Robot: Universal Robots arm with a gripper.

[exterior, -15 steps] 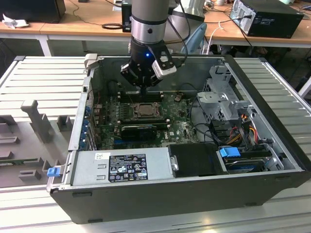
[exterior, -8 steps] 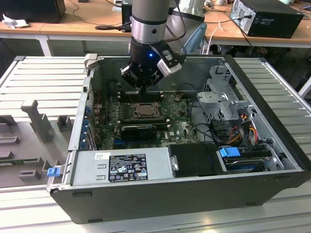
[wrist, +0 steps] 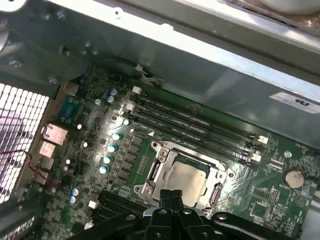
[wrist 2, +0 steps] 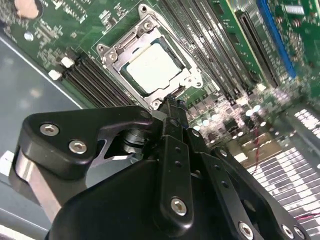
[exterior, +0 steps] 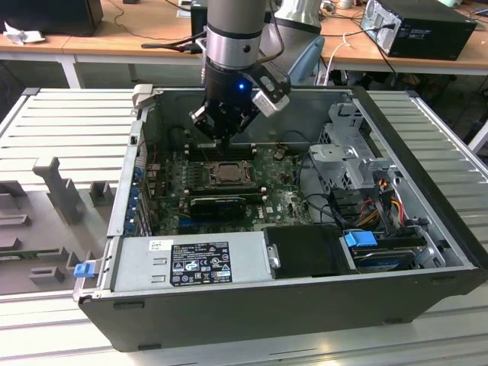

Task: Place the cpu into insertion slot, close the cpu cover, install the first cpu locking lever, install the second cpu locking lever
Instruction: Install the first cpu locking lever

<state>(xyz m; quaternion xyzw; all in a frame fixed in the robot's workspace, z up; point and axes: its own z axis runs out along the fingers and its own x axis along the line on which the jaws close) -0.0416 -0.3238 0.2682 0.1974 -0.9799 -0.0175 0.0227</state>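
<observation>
My end effector [wrist 2: 172,106] hangs just above the socket edge, fingers pressed together and holding nothing. The cpu [wrist 2: 150,67] lies seated in its slot, and the cpu cover [wrist 2: 127,37] looks lowered around it. I cannot tell whether the levers are latched.

cpu [wrist: 186,176] edge behind tool [wrist: 172,196]

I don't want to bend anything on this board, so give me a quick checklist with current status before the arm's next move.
1. The cpu is seated flat: ok.
2. The cpu cover is down around it: ok.
3. The hand is shut and empty: ok.
4. Hand clear of the cover's edge: cannot tell.
5. Locking levers latched: cannot tell.
</observation>
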